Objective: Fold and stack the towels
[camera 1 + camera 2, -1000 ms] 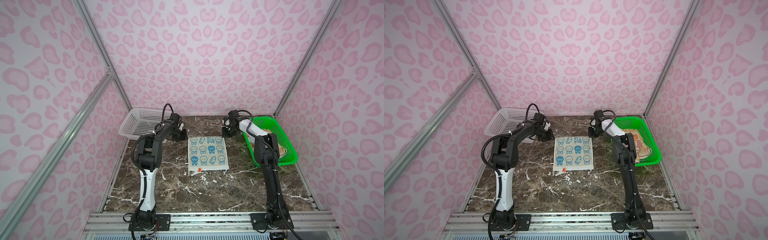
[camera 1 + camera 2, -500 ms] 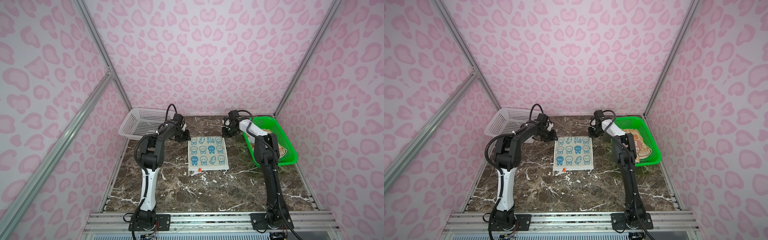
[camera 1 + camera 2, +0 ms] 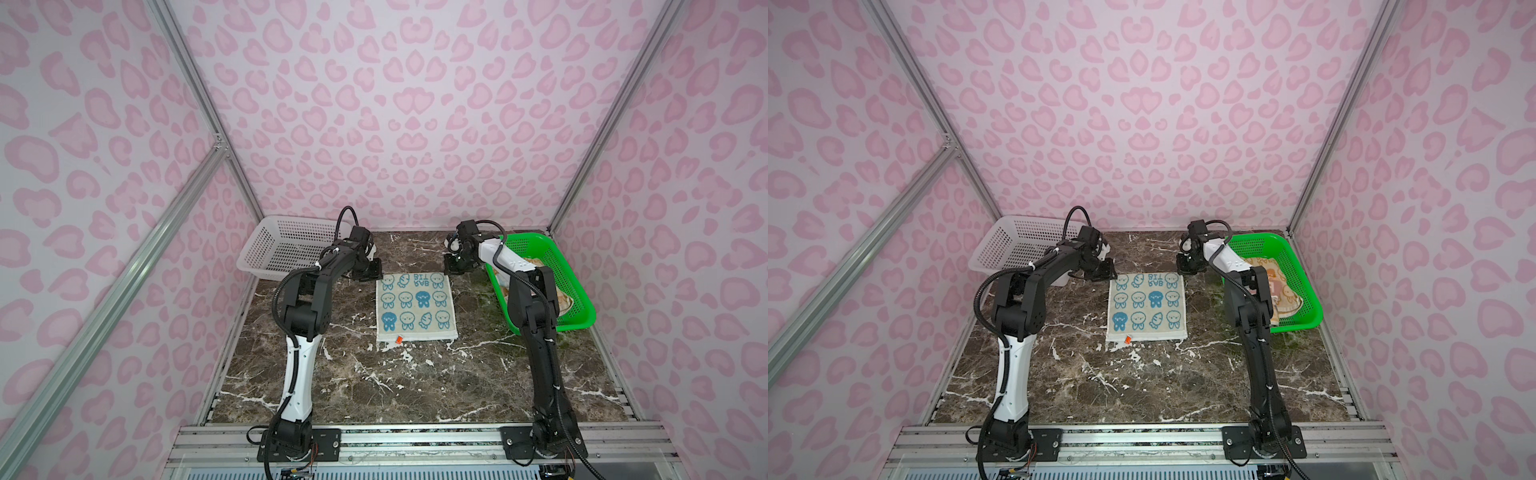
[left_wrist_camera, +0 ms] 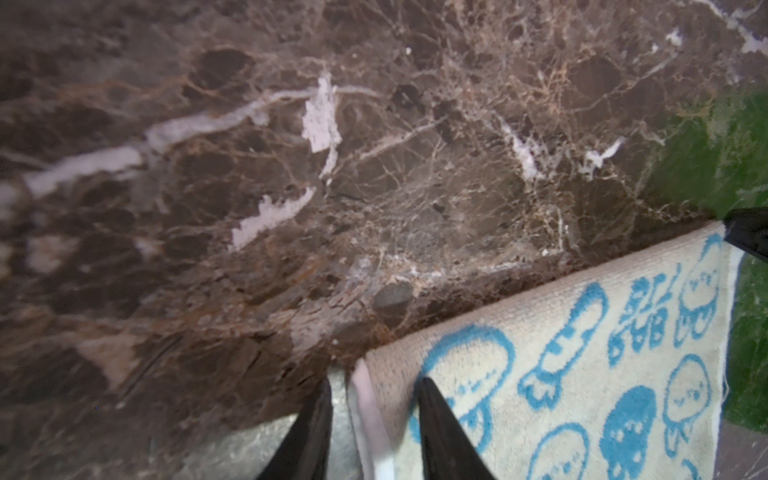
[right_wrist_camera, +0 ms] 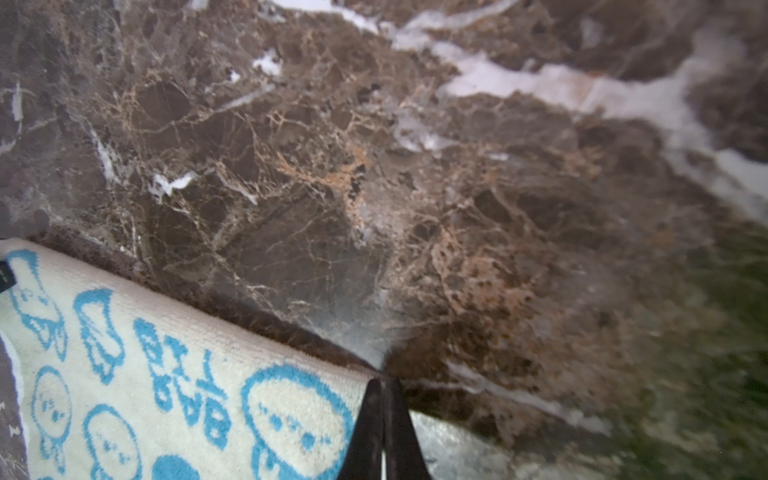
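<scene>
Ok, towel (image 3: 415,305) lies flat mid-table. Right gripper (image 5: 382,384) looks pinched shut on its far right corner; left gripper (image 4: 374,384) straddles the far left, fingers narrowly apart. We close left, then lift both evenly.

Blue-printed towel (image 3: 415,306) lies flat, far corners at left end effector (image 3: 366,275) and right end effector (image 3: 456,268); orange towel (image 3: 1285,297) bunched rightward.

The right arm (image 3: 1246,307) partly hides the towels (image 3: 1287,297) in the green basket (image 3: 1306,282).

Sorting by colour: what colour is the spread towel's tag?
Tag: orange, clearest in a top view.
</scene>
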Controlling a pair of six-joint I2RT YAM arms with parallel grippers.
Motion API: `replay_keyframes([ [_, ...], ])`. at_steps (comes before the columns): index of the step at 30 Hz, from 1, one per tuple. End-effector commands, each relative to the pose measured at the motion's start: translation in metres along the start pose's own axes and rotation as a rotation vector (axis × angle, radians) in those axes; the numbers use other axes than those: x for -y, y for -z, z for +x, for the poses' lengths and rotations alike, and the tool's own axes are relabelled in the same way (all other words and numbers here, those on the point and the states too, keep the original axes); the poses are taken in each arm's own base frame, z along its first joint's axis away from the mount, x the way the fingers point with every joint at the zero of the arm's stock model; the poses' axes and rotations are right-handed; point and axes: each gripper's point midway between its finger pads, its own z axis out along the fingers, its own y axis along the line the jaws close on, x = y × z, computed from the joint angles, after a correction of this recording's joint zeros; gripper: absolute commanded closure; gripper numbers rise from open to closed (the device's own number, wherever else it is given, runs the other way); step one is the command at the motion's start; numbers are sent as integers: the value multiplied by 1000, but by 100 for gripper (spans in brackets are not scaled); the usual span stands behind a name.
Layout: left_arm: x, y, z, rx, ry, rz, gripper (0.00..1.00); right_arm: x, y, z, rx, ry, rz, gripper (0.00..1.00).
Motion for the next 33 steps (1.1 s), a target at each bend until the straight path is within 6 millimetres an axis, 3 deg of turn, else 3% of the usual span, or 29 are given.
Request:
replay_keyframes([
  [1, -20, -13, 26, -93, 6, -85, 68, 6, -9, 20, -75, -16, 20, 95],
  [18, -23, -24, 41, -152, -30, -126, 85, 9, -4, 16, -63, -23, 24, 95],
  [21, -23, -23, 42, -154, -32, -125, 92, 8, -3, 16, -61, -24, 22, 95],
  [26, -19, -15, 27, -123, -27, -113, 97, 7, 4, 11, -42, -36, 8, 97],
  [33, 0, 20, -2, -2, -21, -49, 97, -4, 32, -4, 24, -55, -31, 100],
])
